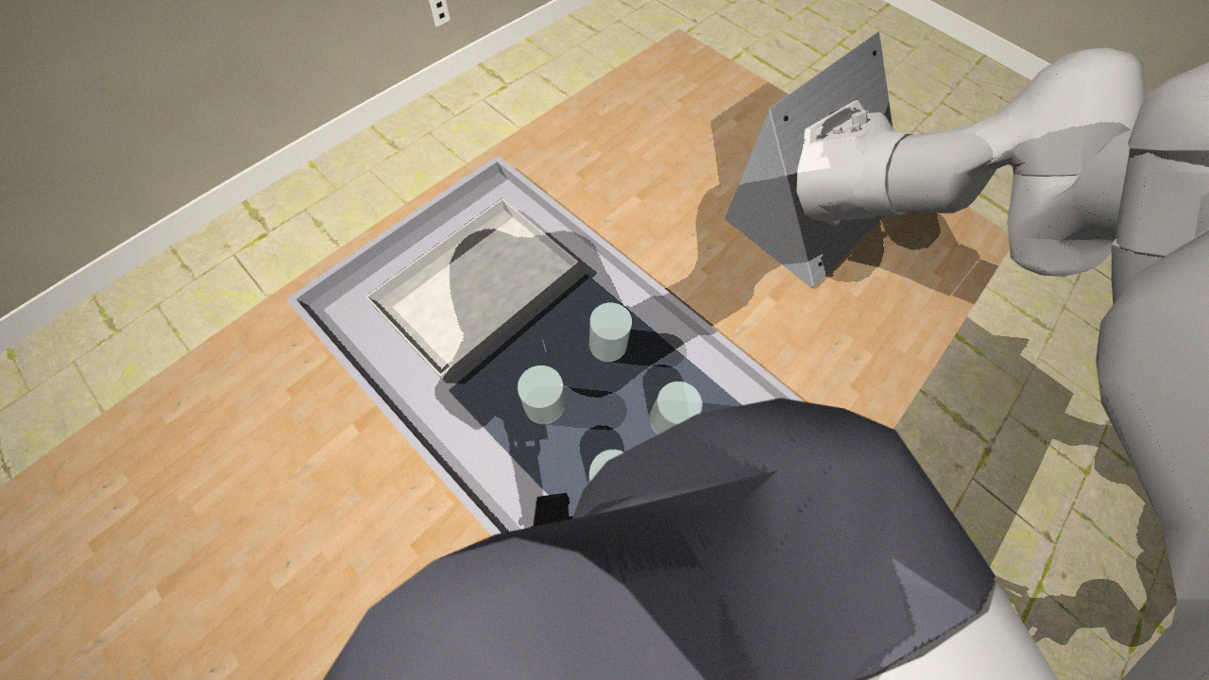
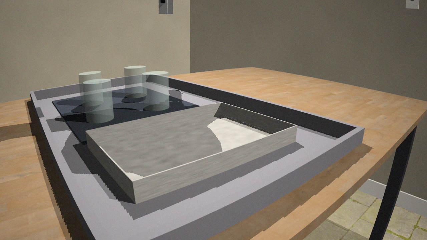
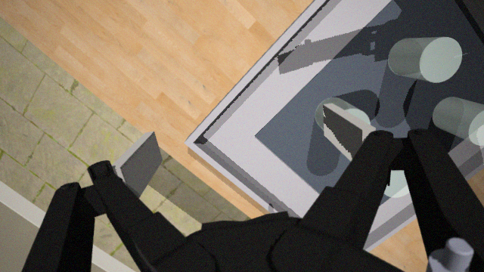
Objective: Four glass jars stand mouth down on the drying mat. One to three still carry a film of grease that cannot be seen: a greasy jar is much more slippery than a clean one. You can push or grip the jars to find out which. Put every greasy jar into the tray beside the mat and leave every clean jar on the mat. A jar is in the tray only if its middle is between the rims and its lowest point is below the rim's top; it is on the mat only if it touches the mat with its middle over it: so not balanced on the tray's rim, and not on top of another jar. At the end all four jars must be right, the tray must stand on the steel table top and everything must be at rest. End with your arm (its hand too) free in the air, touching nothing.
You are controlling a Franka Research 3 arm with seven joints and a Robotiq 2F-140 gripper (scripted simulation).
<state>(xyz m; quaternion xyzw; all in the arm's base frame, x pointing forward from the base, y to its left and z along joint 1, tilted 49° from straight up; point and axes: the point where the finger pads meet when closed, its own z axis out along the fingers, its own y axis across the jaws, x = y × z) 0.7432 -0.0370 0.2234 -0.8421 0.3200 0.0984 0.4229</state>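
Hand (image 1: 553, 507) (image 3: 240, 133) spread to its fullest, nothing gripped; one finger overlaps a jar in the wrist view, contact impossible to tell. Four glass jars (image 1: 539, 393) (image 2: 97, 101) (image 3: 425, 60) upright on the dark mat (image 1: 540, 338) (image 2: 68, 119) (image 3: 287, 128). Pale tray (image 1: 514, 322) (image 2: 215, 162) beside the mat, holding no jars, on the steel surface (image 1: 354, 330) (image 2: 184, 211) (image 3: 249, 151).

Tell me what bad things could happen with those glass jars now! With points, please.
The four jars stand close together on the dark mat (image 1: 549, 338) (image 2: 119, 114) (image 3: 287, 125), so the wide-open gripper (image 3: 240, 133) might bump one while reaching for another. They all look alike, so a greasy one could be left behind. The tray (image 1: 408, 335) (image 2: 215, 167) has raised walls, so a jar carried low might catch on them.
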